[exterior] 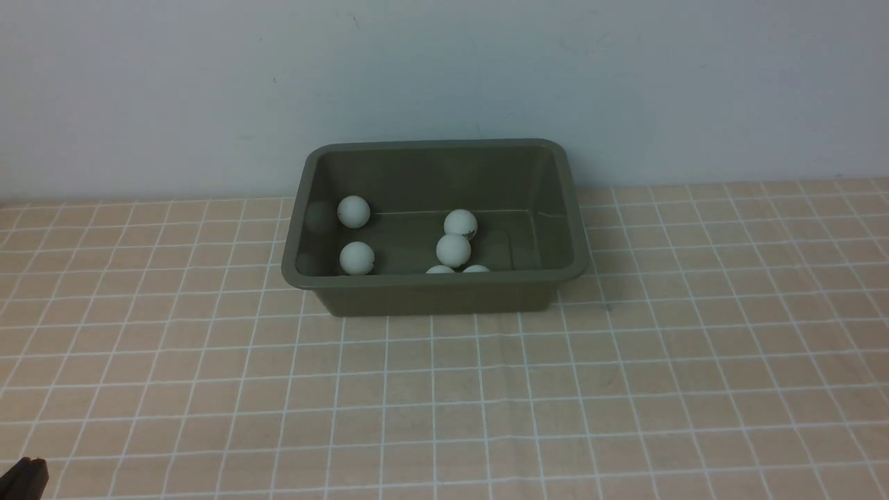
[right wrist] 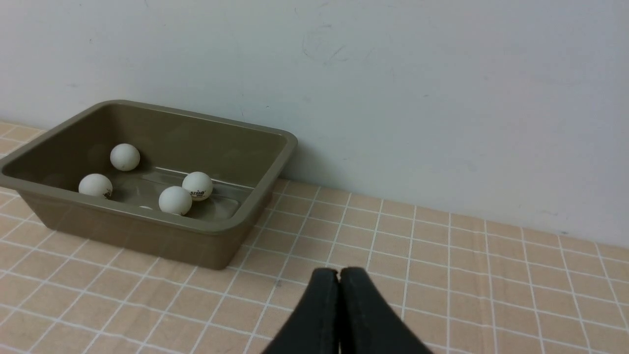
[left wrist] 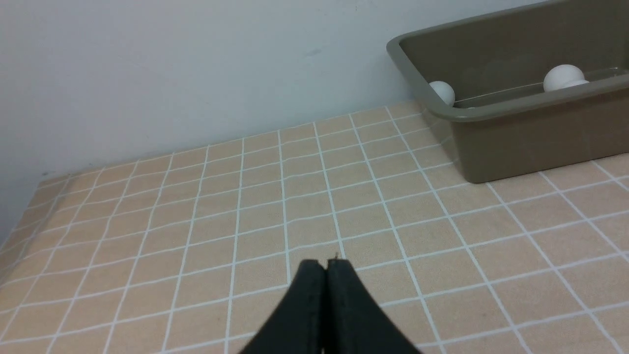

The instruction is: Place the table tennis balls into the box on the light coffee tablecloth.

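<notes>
The olive-green box (exterior: 430, 281) stands on the light coffee tablecloth (exterior: 486, 389) near the back wall. Several white table tennis balls lie inside it, such as one at the back left (exterior: 353, 211) and one in the middle (exterior: 453, 250); two by the near wall are half hidden by the rim. No ball shows on the cloth. My left gripper (left wrist: 325, 265) is shut and empty, low over the cloth, left of the box (left wrist: 516, 105); only its tip (exterior: 24, 479) shows in the front view. My right gripper (right wrist: 339, 273) is shut and empty, right of the box (right wrist: 123, 236).
A pale wall (exterior: 444, 83) rises right behind the box. The gridded cloth runs to the wall and to the table's left edge (left wrist: 19, 231).
</notes>
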Robot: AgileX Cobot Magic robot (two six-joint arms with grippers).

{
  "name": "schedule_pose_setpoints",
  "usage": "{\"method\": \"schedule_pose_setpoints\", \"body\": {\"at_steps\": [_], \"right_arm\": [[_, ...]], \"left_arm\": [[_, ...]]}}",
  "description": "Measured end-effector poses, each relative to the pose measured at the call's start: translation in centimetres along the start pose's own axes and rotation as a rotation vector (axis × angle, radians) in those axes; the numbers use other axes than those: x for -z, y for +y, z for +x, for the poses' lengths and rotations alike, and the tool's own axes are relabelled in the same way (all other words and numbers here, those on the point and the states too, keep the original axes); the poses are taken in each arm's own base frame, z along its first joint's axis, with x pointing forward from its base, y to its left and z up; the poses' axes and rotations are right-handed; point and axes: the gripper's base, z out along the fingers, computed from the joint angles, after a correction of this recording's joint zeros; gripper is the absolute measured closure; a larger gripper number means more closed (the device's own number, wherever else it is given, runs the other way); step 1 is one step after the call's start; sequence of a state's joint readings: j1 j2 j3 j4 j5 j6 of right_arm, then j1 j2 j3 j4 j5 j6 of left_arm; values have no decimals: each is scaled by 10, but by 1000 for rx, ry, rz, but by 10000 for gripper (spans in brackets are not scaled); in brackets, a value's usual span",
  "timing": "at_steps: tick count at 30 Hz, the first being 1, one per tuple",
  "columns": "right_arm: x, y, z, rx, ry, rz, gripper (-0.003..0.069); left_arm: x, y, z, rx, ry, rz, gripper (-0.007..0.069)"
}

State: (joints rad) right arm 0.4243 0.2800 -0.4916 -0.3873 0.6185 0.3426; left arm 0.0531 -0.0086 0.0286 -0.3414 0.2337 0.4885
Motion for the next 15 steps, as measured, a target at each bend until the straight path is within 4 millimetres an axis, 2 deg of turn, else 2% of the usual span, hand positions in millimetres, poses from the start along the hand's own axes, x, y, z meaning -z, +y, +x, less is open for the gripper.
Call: {"method": "schedule_pose_setpoints", "body": {"at_steps": [10, 13, 15], "right_arm": [[0, -1, 0, -2, 1, 10, 675], [1, -5, 1, -38, 6, 79, 675], [1, -10, 3, -145, 14, 182, 675]], "left_arm": [[0, 0, 0, 0, 0, 0, 693], [0, 0, 0, 0, 0, 0, 693], [0, 0, 0, 1, 0, 0, 693]]}}
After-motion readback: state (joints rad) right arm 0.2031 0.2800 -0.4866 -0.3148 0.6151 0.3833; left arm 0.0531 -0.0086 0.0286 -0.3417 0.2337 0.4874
